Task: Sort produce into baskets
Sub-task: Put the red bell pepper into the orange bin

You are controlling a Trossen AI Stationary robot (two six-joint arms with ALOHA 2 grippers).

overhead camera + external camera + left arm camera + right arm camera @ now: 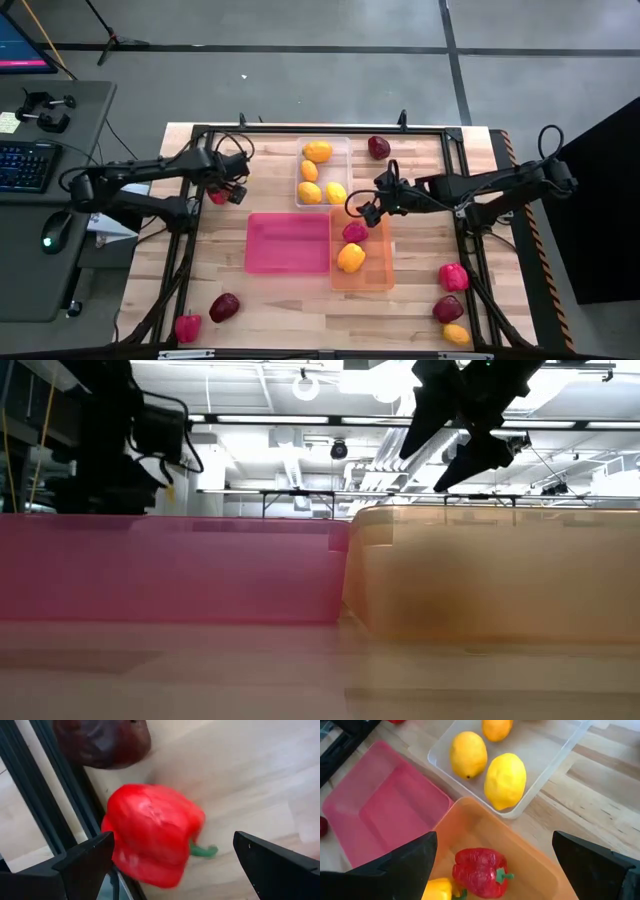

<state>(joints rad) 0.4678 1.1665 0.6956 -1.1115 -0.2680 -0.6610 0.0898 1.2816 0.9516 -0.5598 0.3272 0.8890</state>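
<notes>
My left gripper [234, 190] is open near the table's left rail. Its fingers stand on either side of a red bell pepper [152, 832] that lies on the wood, also seen in the high view [217, 197]. A dark maroon piece [100, 740] lies just beyond it. My right gripper [370, 210] is open and empty above the far end of the orange bin [380, 275]. That bin holds a red pepper [480, 872] and a yellow pepper [350, 258]. The clear bin [340, 145] holds several yellow citrus pieces [505, 780]. The pink bin [288, 243] holds nothing.
A maroon piece [378, 148] lies beside the clear bin. A red pepper [187, 326] and a maroon piece [224, 307] lie at the near left. A red pepper [453, 276], a maroon piece [447, 309] and a citrus [455, 334] lie at the near right. Black frame rails [190, 250] border the table.
</notes>
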